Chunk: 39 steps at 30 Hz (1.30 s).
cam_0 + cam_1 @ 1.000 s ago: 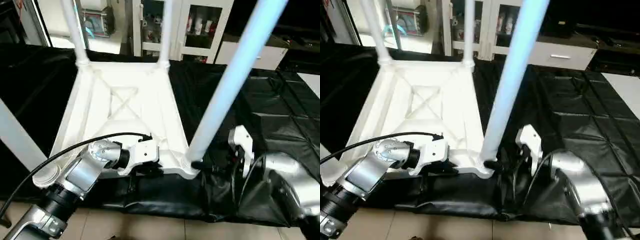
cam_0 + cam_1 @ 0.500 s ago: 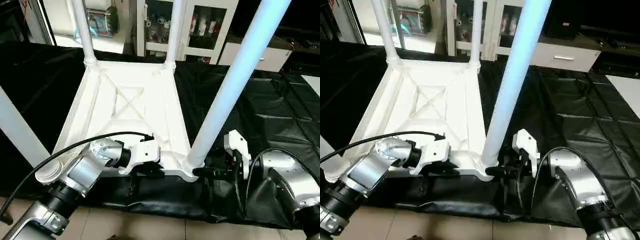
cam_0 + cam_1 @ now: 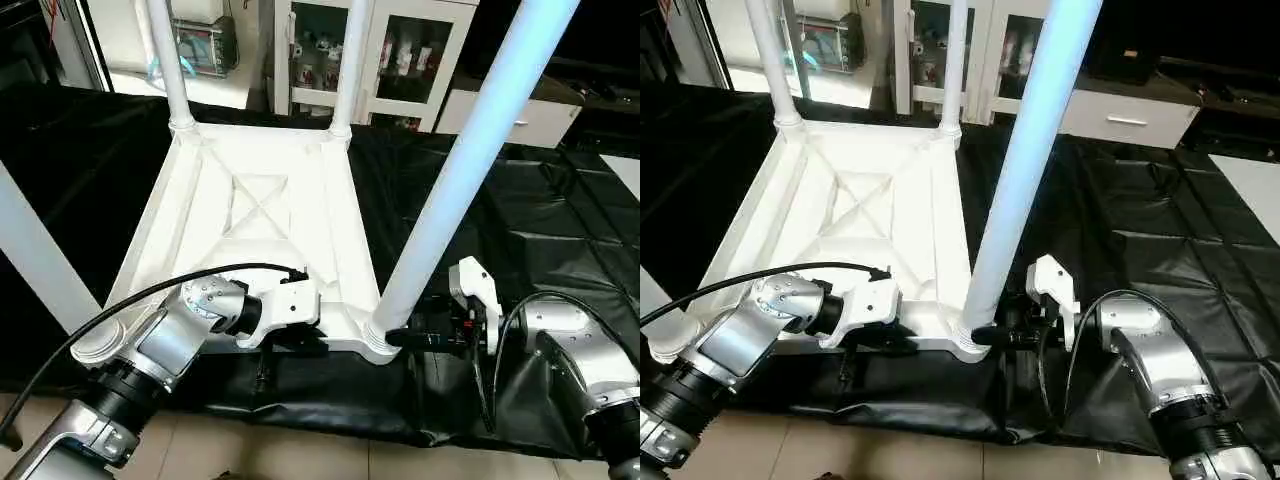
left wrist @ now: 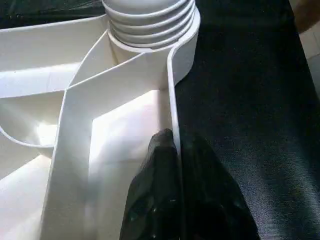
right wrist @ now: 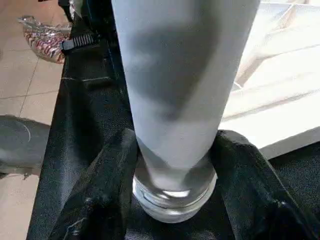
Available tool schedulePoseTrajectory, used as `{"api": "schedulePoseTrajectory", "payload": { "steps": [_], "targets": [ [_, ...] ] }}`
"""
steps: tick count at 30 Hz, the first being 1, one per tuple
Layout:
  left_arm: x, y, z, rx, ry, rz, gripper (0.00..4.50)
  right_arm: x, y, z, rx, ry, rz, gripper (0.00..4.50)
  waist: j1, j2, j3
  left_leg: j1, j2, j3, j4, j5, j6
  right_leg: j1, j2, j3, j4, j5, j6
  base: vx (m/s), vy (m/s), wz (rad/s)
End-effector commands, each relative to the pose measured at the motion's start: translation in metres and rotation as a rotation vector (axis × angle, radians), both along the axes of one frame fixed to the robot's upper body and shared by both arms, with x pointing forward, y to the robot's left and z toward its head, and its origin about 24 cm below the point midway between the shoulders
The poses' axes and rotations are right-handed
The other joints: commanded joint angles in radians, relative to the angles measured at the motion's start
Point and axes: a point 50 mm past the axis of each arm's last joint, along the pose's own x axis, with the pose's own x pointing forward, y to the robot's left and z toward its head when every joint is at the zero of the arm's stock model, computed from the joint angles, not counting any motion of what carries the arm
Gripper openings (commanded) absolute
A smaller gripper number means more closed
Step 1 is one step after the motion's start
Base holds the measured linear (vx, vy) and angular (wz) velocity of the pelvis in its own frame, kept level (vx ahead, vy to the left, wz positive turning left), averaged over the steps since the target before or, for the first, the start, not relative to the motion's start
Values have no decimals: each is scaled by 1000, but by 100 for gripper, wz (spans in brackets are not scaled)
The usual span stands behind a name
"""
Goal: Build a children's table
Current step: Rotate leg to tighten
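Lying upside down on black sheeting (image 3: 560, 230), the top (image 3: 260, 215) carries upright legs; the left gripper (image 3: 290, 335) pinches its near rim, the right gripper (image 3: 405, 338) reaches level to the near right leg (image 3: 470, 170).

Left wrist: shut jaws clamp the rim wall beside a threaded socket (image 4: 150, 20).

Right wrist: half-open jaws straddle the leg's base, contact unclear.

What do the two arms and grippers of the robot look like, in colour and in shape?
Both forearms are silver, rounded metal cylinders with black rings. Each wrist has a white plastic housing. The left gripper and right gripper have black fingers. A black cable arcs over the left arm; thinner black cables loop beside the right wrist.
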Motion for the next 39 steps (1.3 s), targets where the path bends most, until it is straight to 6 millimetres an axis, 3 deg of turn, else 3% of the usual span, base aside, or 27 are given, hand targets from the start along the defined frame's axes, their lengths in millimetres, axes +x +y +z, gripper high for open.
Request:
{"api": "schedulePoseTrajectory", "payload": {
  "steps": [1,7,10,12,14,15,16,18,19,20,22,25,28,30,31,34,36,39],
  "targets": [
    [-3,-15,-5,-26,2,-41,0,-4,3,-12,21,70,-40,201,-9,-8,-49,9,40,-16,-80,-256,35,27,-44,31,-72,-323,-189,0,0,0],
    [14,-29,-2,-99,-23,123,0,6,3,-22,78,92,-265,199,-18,-11,-42,17,37,-21,-84,-360,-4,15,-46,27,-94,-504,-138,0,0,0],
    [22,-40,-1,-116,-28,191,0,9,6,-27,83,108,-369,198,-32,-16,-42,11,33,-29,-84,-377,-10,18,-50,21,-105,-588,-98,0,0,0],
    [26,-43,-1,-96,-44,230,0,10,9,-30,80,114,-412,198,-37,-13,-42,10,33,-31,-84,-374,-5,16,-51,20,-110,-607,-84,0,0,0],
    [44,-53,-1,-52,-112,415,0,19,16,-42,10,103,-644,198,-41,-8,-42,19,29,-30,-80,-385,-14,5,-47,17,-116,-625,-77,0,0,0],
    [48,-56,-1,-48,-117,462,0,23,17,-46,-15,96,-746,198,-47,-10,-40,15,27,-31,-81,-388,-17,5,-46,15,-118,-631,-74,0,0,0],
    [50,-60,0,-42,-124,484,0,25,18,-49,-40,90,-828,198,-54,-9,-45,8,26,-37,-85,-381,-30,16,-48,9,-115,-626,-70,0,0,0],
    [53,-66,0,-35,-147,511,0,28,24,-52,-48,87,-918,198,-62,-8,-47,2,27,-42,-89,-384,-30,23,-50,5,-116,-607,-68,0,0,0],
    [55,-69,0,-34,-169,523,0,30,31,-51,-33,78,-931,198,-64,2,-47,2,28,-43,-93,-391,-25,21,-49,5,-118,-573,-76,0,0,0],
    [58,-73,2,-38,-206,533,0,31,41,-48,1,68,-914,198,-70,-2,-46,3,27,-43,-93,-408,-22,20,-47,4,-121,-557,-79,0,0,0],
    [59,-74,3,-42,-216,531,0,31,45,-46,10,56,-894,197,-68,-3,-46,16,26,-40,-89,-434,-10,10,-45,7,-126,-545,-89,0,0,0],
    [61,-73,5,-50,-233,529,0,31,48,-42,47,50,-880,196,-68,-3,-44,7,28,-40,-94,-430,2,16,-47,10,-122,-517,-104,0,0,0],
    [62,-70,4,-41,-243,517,0,30,48,-36,93,44,-851,196,-64,-4,-44,12,28,-37,-92,-427,8,11,-49,14,-123,-518,-109,0,0,0],
    [60,-67,4,-42,-279,438,0,27,46,-26,207,67,-804,196,-59,-6,-43,12,29,-36,-92,-417,21,13,-48,15,-125,-517,-105,0,0,0],
    [60,-64,3,-35,-272,444,0,26,44,-22,226,59,-785,231,-51,-6,-45,13,31,-33,-91,-402,26,12,-50,19,-123,-501,-106,0,0,0],
    [57,-55,-1,-16,-262,424,0,20,33,-14,239,24,-713,265,-43,-5,-46,-1,32,-33,-95,-355,34,26,-50,18,-114,-452,-113,0,0,0],
    [53,-52,-2,-20,-260,374,0,17,24,-10,245,13,-688,281,-49,-1,-47,-14,34,-37,-100,-330,37,35,-52,17,-108,-435,-111,0,0,0],
    [46,-48,-3,-29,-241,292,0,15,10,-4,230,-9,-677,308,-44,-3,-50,-2,39,-33,-95,-301,31,27,-54,19,-107,-413,-132,0,0,0]
  ]
}}
